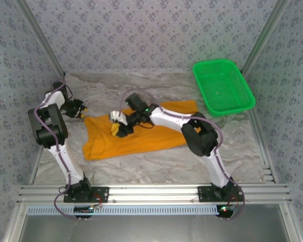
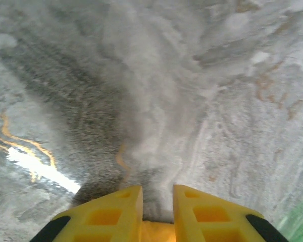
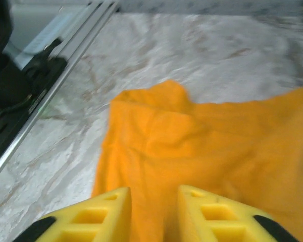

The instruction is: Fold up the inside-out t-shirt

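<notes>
Right gripper hangs over the orange t-shirt, jaws slightly apart. Left gripper, also slightly apart, is above the table.

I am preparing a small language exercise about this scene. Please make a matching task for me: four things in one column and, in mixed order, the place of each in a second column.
Things
1. t-shirt
2. basket
3. left claw
4. right claw

Places
A. at the far right corner of the table
B. directly above the orange cloth, over its left half
C. lying across the middle of the table
D. above bare table, beside the shirt's far left corner

Pairs: 1-C, 2-A, 3-D, 4-B
</notes>
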`<state>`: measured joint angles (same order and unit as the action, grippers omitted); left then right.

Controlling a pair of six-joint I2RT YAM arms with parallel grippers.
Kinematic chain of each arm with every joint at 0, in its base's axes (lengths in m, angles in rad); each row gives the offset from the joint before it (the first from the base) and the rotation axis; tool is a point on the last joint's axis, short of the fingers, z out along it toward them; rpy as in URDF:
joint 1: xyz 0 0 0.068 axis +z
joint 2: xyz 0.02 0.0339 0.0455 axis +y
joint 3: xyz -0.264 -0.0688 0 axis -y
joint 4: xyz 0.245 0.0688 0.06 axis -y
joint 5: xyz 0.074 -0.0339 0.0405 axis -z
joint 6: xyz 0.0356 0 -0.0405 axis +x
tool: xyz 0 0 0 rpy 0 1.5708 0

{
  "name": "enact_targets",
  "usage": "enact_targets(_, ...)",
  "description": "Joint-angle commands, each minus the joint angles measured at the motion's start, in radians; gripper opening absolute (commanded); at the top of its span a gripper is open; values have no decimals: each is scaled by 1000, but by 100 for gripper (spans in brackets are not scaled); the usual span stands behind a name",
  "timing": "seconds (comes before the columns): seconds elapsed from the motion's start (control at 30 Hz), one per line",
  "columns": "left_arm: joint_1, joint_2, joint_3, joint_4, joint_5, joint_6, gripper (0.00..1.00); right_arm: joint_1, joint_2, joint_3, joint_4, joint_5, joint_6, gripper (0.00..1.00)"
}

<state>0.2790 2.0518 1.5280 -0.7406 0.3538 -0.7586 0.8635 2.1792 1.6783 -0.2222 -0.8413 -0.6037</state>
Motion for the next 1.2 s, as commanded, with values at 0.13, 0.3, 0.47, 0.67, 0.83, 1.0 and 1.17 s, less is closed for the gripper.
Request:
enact_targets(0.13,-35,-205,-187,-87,19,40,27,28,-50,-82,48,198,-17,35)
enact_targets(0.3,-118,-297,-320,-74,0,29,27,71,-98,-126,78,427,-122,44)
enact_targets(0.47,-149,-245,-297,-37,-15,-13,28,80,-23,-56,123,519,69,45)
enact_targets(0.67,-161,-185,-233,-39,-41,-6,29,101,26,-5,95,488,122,46)
enact_targets(0.83,-162,-135,-197,-26,-84,0,28,123,93,35,86,589,162,45)
enact_targets(1.0,-158,-86,-154,-22,-81,17,19,113,126,79,56,651,118,10)
enact_targets(1.17,-142,-78,-84,-43,-43,25,4,115,79,120,35,562,146,0)
